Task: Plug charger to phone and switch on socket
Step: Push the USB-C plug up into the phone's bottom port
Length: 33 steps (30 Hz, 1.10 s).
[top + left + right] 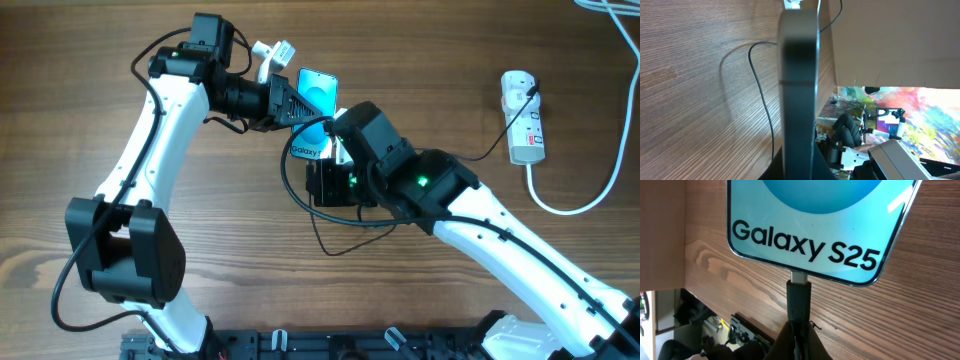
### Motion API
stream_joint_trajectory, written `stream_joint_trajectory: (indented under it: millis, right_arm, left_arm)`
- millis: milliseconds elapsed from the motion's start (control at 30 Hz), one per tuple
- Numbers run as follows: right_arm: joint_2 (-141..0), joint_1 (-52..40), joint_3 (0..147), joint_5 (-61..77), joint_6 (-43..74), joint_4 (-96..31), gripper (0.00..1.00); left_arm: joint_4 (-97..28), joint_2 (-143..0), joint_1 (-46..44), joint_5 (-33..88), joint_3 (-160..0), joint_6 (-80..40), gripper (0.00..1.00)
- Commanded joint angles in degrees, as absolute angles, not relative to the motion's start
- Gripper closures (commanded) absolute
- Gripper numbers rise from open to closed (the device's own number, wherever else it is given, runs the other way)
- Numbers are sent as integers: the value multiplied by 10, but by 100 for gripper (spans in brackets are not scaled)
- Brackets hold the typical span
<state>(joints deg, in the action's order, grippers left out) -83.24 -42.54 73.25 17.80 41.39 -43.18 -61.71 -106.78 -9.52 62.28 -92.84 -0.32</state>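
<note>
The phone (318,88), cyan screen with "Galaxy S25" text (805,225), is held tilted above the table by my left gripper (292,102), shut on it; the left wrist view shows it edge-on (799,95). My right gripper (799,330) is shut on the charger's dark connector (798,297), whose metal tip meets the phone's bottom edge. The thin black charger cable (330,240) loops on the table and runs to the white socket (524,118) at the right, where its plug sits. The socket's switch state is too small to tell.
The socket's thick white lead (580,205) curves off the right edge. A white wrist camera is mounted behind the left gripper. Both arms crowd the table's upper middle. The wooden table (80,120) shows at the left.
</note>
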Motion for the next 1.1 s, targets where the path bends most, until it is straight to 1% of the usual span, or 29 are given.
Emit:
stream_joint_trajectory:
  millis: [0, 833, 1067]
  right_arm:
    - [-822, -424, 733, 168, 422, -423, 96]
    - [-822, -390, 733, 153, 421, -398, 96]
    - [-822, -390, 733, 146, 421, -366, 95]
  left_arm:
    - [-619, -1050, -95, 649, -930, -6, 96]
    - [-627, -1050, -95, 649, -930, -4, 96]
    - [-634, -1050, -96, 649, -930, -4, 96]
